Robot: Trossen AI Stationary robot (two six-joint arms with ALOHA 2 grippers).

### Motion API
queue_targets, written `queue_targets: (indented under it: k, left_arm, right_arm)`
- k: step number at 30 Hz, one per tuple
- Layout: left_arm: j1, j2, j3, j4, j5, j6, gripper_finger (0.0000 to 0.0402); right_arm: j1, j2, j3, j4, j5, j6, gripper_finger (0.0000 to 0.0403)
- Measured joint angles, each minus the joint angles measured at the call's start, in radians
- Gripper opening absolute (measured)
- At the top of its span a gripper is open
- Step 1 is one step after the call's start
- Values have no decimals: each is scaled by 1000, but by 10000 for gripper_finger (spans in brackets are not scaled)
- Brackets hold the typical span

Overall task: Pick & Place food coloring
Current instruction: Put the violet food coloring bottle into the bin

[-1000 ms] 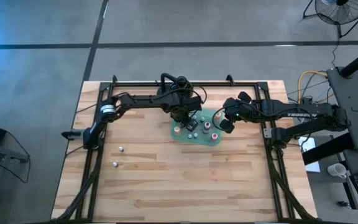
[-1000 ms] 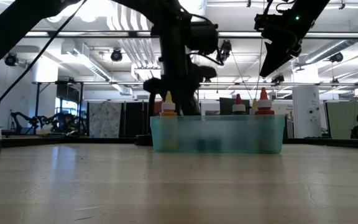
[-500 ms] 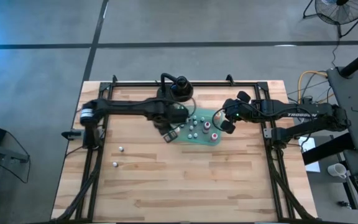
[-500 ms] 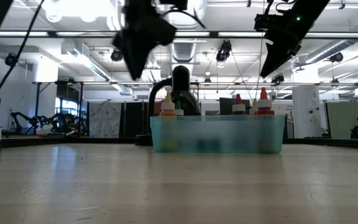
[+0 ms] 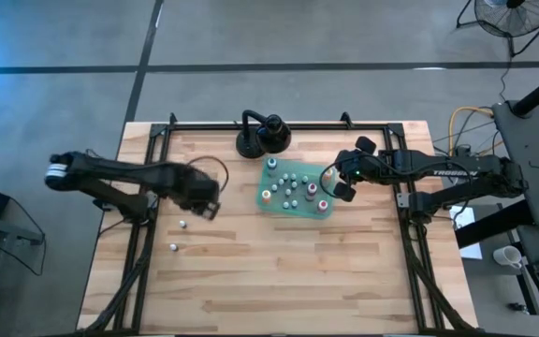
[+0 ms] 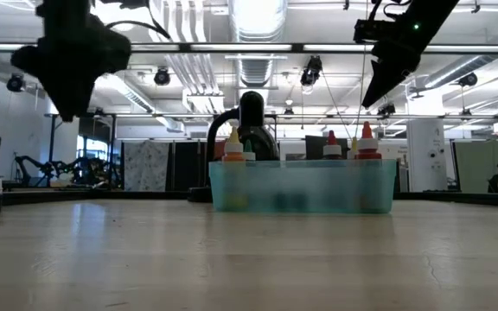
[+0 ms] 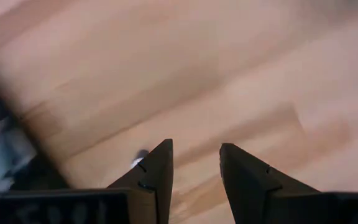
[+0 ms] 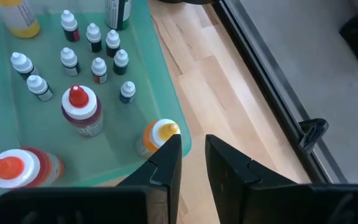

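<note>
While the left gripper [image 5: 206, 205] is carried high above the left part of the table [image 5: 279, 271], two small bottles [image 5: 178, 236] of food coloring are recorded loose on the wood below and beside it, one just ahead of the fingers, the other a little farther off.

Left fingers [image 7: 157, 171]: seen apart with a narrow gap in the left wrist view, nothing between them; whether the gap is wide enough for a bottle cannot be told. A small pale object, probably one of the loose bottles, shows blurred beside one finger.

Right gripper [image 5: 342, 185]: held over the right edge of the green tray [image 5: 271, 208], fingers [image 8: 166, 162] drawn nearly together and empty.

Tray contents: nine small bottles [image 8: 95, 53] standing close together, plus larger red-capped [image 8: 79, 109] and orange-capped [image 8: 157, 134] bottles near the right gripper.

Risks judged from this layout:
- A loose bottle may be tipped or rolled away if one finger lands on it rather than astride it.
- With so small a bottle, a shallow pinch on the cap may let it slip during the carry.
- On release, neighbours in the crowded tray may be knocked over.
- The orange-capped bottle sits right under the right gripper and may be struck if that arm descends.
</note>
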Motion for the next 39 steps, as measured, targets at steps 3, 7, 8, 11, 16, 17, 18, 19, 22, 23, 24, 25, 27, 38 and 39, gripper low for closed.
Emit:
queue_targets:
  k: [3,7,8,11,16,17,18,19,22,23,24,25,27,38,39]
  left_arm:
    - [-64,-56,-95,119,49,146,103]
    - [-140,-70,-171,144,80,211,103]
    - [-149,-71,-187,132,94,190,103]
    - [-154,-71,-242,68,148,16,103]
    - [-151,-72,-312,69,184,-176,103]
    - [-151,-72,-321,75,184,-193,103]
    - [-151,-72,-329,84,184,-204,103]
    - [-151,-72,-334,90,183,-213,103]
    - [-151,-72,-343,92,161,-224,103]
    - [-151,-72,-343,93,150,-228,103]
    - [-151,-72,-343,94,141,-230,103]
    - [-151,-72,-343,95,130,-231,103]
    - [-151,-72,-344,97,119,-238,103]
    - [-151,-71,-373,135,88,-267,103]
    - [-151,-71,-383,152,97,-268,103]
  right_arm:
    - [0,0,0,1,0,-20,63]
    - [0,0,0,4,0,-1,63]
    - [0,0,0,4,0,13,63]
    - [0,0,0,9,0,57,63]
    - [0,0,0,27,0,81,63]
    - [0,0,0,29,0,81,63]
    - [0,0,0,29,0,81,63]
    - [0,0,0,29,0,81,63]
    - [0,0,0,29,0,81,63]
    - [0,0,0,29,0,81,63]
    - [0,0,0,29,0,81,63]
    - [0,0,0,29,0,81,63]
    - [0,0,0,29,0,91,63]
    - [0,0,0,29,0,165,63]
    - [0,0,0,29,0,172,63]
